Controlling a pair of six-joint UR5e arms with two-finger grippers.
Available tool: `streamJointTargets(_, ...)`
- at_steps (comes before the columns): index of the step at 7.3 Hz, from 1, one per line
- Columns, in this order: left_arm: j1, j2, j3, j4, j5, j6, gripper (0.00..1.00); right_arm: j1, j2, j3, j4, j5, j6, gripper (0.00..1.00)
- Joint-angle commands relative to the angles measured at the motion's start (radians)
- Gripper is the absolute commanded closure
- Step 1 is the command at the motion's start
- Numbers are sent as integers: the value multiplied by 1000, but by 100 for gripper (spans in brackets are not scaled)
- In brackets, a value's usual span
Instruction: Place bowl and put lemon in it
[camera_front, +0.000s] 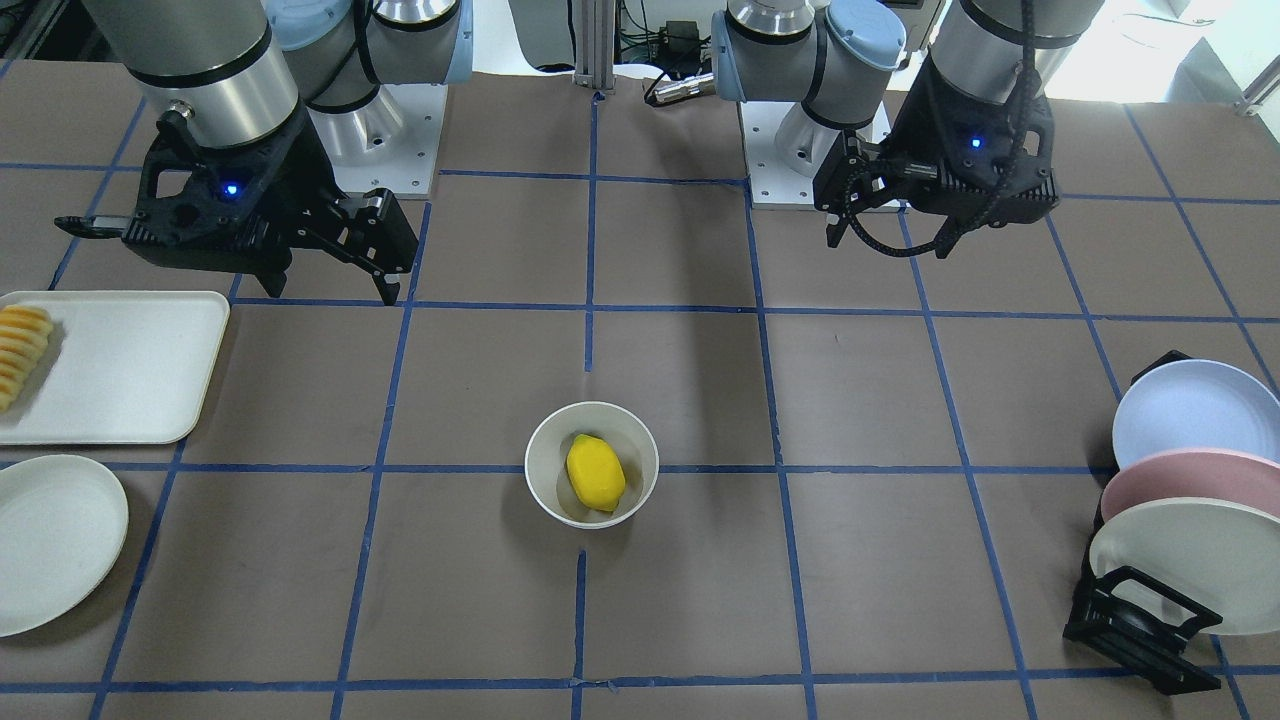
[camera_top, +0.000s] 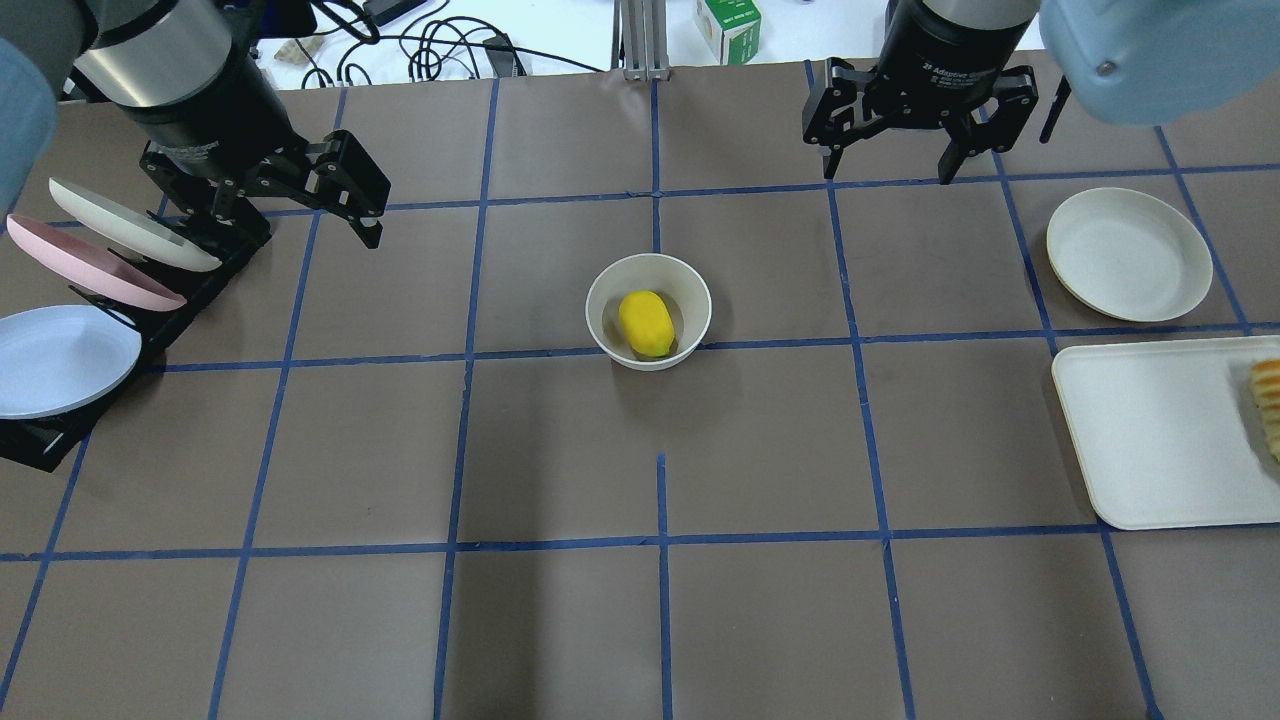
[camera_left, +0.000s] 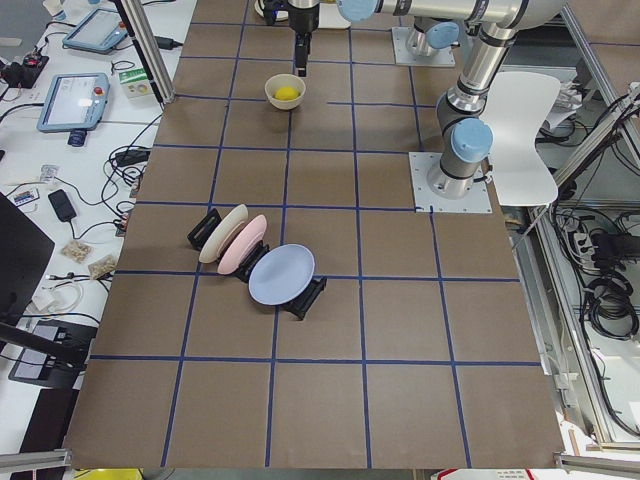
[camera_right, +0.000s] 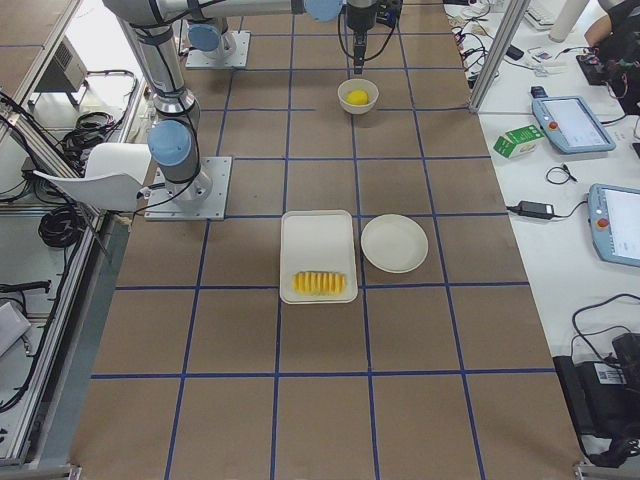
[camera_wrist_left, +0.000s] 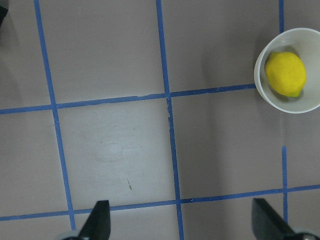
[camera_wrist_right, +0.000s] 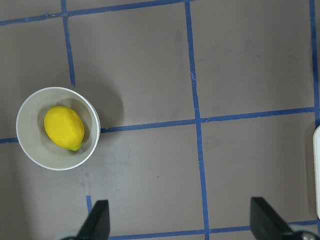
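The small off-white bowl (camera_front: 548, 470) stands upright near the middle of the table, and the yellow lemon (camera_front: 595, 472) lies inside it. They also show in the overhead view: the bowl (camera_top: 604, 300) and the lemon (camera_top: 646, 323). My left gripper (camera_top: 290, 225) is open and empty, raised above the table, far from the bowl. My right gripper (camera_top: 887, 175) is open and empty, raised at the far side of the table. The left wrist view shows the bowl (camera_wrist_left: 262, 92) and the lemon (camera_wrist_left: 285, 74) at its upper right. The right wrist view shows the bowl (camera_wrist_right: 30, 147) and the lemon (camera_wrist_right: 64, 127) at its left.
A black rack (camera_top: 190, 290) with three plates on edge stands on my left side. A flat off-white plate (camera_top: 1128, 252) and a white tray (camera_top: 1160, 430) with a ridged bread roll lie on my right side.
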Motion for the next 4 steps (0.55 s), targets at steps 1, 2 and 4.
streamJointTargets(1, -2, 2, -5, 0, 1, -2, 0, 2, -1, 1, 7, -1, -1, 0)
streamJointTargets(2, -2, 2, -5, 0, 1, -2, 0, 2, -1, 1, 21, -1, -1, 0)
streamJointTargets(4, -5, 2, -6, 0, 2, -3, 0, 7, -1, 1, 21, -1, -1, 0)
